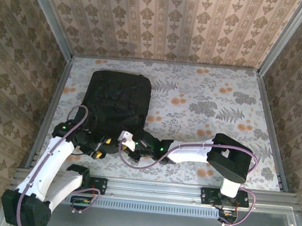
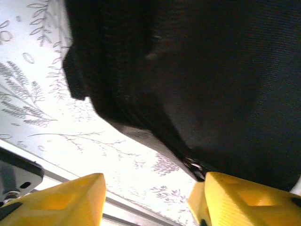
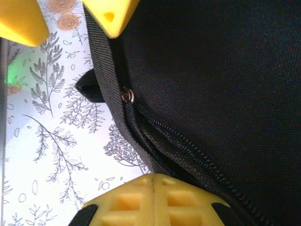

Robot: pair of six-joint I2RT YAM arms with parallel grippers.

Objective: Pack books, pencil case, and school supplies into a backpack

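The black backpack point(image 1: 115, 105) lies flat on the left half of the floral table. Both grippers meet at its near edge. My left gripper point(image 1: 100, 146) is open, and its yellow fingers point(image 2: 70, 197) straddle bare tablecloth, with the backpack's metal zip slider point(image 2: 195, 167) just beside the right finger. My right gripper point(image 1: 129, 143) is shut, its fingers point(image 3: 154, 188) pressed together against the backpack's rim below the zip point(image 3: 188, 150) and a small metal ring point(image 3: 127, 96). The left gripper's fingertips point(image 3: 110, 16) also appear in the right wrist view. The books, pencil case and school supplies are out of view.
Floral tablecloth point(image 1: 221, 109) stretches to the right of the backpack. Wallpapered walls close in the back and both sides. A metal rail point(image 1: 186, 194) runs along the near edge, carrying the arm bases.
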